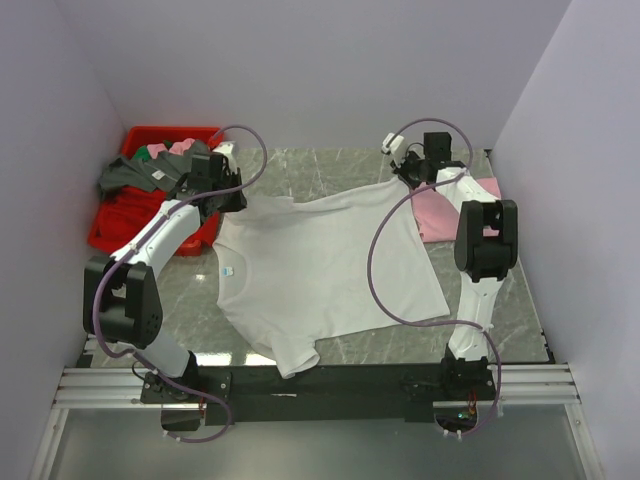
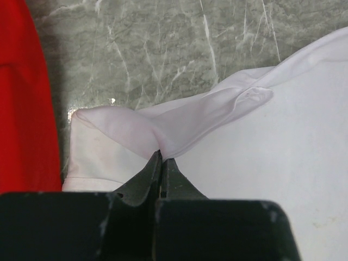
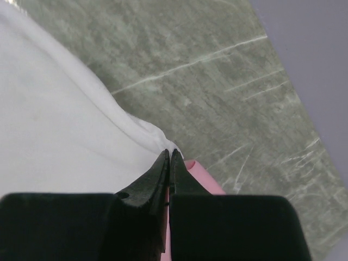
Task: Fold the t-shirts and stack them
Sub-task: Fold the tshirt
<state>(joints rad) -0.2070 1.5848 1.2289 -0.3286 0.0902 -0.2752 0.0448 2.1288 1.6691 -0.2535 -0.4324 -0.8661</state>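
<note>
Two pinches on the white shirt (image 1: 320, 260) across the desk (image 1: 330, 165): left gripper (image 2: 161, 156) clamps a sleeve, right gripper (image 3: 169, 155) the hem corner, seemingly over the pink shirt (image 3: 198, 174).

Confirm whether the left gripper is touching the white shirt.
Touching. The left wrist view shows the left gripper shut on a raised fold of the white shirt.

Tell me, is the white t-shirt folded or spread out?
Spread out. The white t-shirt lies open on the table, neck label visible; each arm's jaws pinch a far corner.
</note>
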